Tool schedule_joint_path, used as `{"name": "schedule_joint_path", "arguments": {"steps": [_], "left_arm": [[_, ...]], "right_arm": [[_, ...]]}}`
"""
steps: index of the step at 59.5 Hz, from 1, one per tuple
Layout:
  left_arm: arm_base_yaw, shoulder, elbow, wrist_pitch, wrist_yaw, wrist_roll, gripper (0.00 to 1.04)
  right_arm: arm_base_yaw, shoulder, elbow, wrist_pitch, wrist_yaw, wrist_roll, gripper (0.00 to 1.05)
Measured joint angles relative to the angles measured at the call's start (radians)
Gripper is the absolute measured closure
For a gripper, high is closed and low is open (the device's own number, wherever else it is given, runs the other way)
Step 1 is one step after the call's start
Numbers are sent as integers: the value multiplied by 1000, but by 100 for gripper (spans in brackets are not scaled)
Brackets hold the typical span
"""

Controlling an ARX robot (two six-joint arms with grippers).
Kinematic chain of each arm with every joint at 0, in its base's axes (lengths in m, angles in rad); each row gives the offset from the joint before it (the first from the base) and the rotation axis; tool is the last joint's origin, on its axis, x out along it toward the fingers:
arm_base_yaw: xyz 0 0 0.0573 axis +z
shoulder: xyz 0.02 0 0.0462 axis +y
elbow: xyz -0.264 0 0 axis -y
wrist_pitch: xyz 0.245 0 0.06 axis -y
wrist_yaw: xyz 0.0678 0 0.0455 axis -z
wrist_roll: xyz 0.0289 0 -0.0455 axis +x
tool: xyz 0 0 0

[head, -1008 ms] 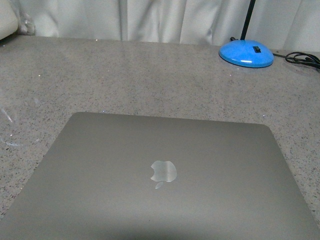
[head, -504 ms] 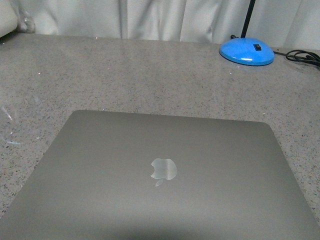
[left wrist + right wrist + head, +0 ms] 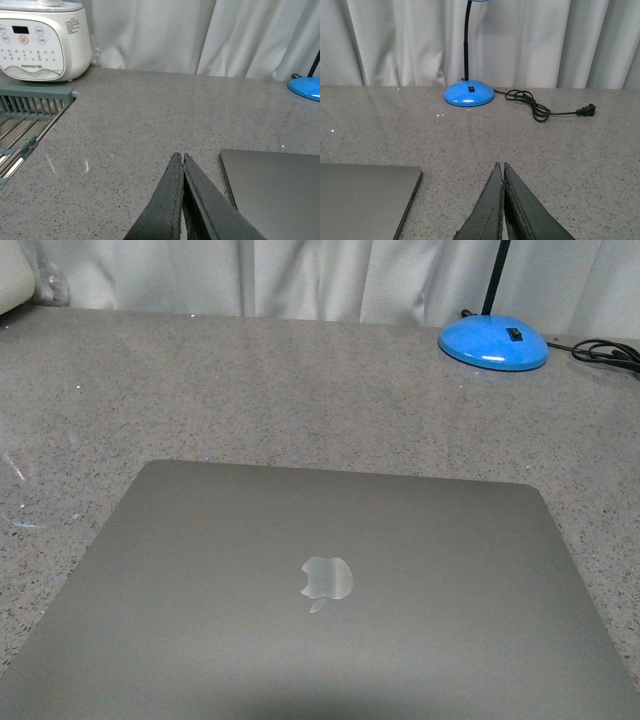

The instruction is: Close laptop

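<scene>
Both end effectors, left (image 3: 182, 159) and right (image 3: 500, 167), pinched closed, empty, above counter (image 3: 300, 390). MacBook (image 3: 320, 590) lid down. Front view shows no arms.

Laptop (image 3: 320, 590) lying closed on the surface (image 3: 300, 390) nearest the robot, lamp base (image 3: 493, 344) behind it to the right with cord (image 3: 540, 107) trailing rightward, appliance (image 3: 42, 42) and rack (image 3: 25, 120) off to the left, curtain (image 3: 300, 275) behind all.
</scene>
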Motion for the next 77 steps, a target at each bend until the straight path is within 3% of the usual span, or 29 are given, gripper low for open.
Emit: {"name": "schedule_joint_path", "arguments": {"steps": [20, 54, 57, 77], "left_arm": [[0, 0, 0, 0, 0, -1, 98], [0, 0, 0, 0, 0, 0, 6], [0, 0, 0, 0, 0, 2, 5], [0, 0, 0, 0, 0, 2, 6]], "right_arm": [[0, 0, 0, 0, 0, -1, 103], [0, 0, 0, 0, 0, -2, 14], [0, 0, 0, 0, 0, -1, 7], [0, 0, 0, 0, 0, -1, 9]]}}
